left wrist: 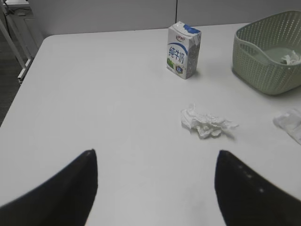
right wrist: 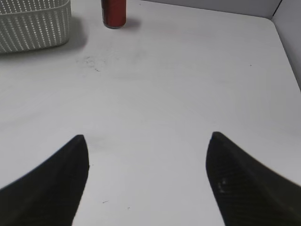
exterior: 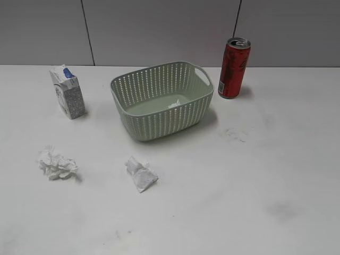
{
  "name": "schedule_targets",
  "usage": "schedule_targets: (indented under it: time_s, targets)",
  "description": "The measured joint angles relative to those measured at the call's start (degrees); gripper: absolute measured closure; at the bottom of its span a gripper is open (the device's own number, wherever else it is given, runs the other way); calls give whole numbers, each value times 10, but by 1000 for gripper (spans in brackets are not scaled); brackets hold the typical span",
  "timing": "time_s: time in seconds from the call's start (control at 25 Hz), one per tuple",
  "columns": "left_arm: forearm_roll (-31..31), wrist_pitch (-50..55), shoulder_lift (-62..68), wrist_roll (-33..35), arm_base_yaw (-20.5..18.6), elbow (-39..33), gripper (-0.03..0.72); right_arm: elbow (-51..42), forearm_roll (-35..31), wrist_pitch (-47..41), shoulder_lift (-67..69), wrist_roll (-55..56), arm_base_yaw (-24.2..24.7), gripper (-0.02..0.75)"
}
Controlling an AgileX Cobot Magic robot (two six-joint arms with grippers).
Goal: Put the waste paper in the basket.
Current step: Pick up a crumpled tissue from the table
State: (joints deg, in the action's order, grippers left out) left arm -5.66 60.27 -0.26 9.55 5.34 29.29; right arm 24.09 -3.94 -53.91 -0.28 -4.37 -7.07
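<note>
Waiting with both grippers (left wrist: pixel 155 188) (right wrist: pixel 148 181) spread open and empty, one wad (exterior: pixel 175 103) in basket (exterior: pixel 139 127), two wads (exterior: pixel 57 164) (exterior: pixel 141 173) lower left; nearest wad needs left-arm pinch.

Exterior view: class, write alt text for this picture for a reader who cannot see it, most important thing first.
A pale green lattice basket sits mid-table with one white paper wad inside, while two more crumpled wads lie on the white table in front of it. A milk carton stands to its left and a red can to its right; no arm shows.
</note>
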Motion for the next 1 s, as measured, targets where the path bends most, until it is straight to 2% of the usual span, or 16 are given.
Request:
schedule_targets:
  time_s: [0.2,0.44,0.6,1.0]
  targets:
    - [0,-51,17,31,0,11,100,0,0,0,0,0,0,150]
    - [-48,-139,166,81,3,22,100,0,0,0,0,0,0,150]
    - [-74,-195,284,98,28,35,100,0,0,0,0,0,0,150]
    - [-82,-203,604,179,108,133,100,0,2,0,0,0,0,150]
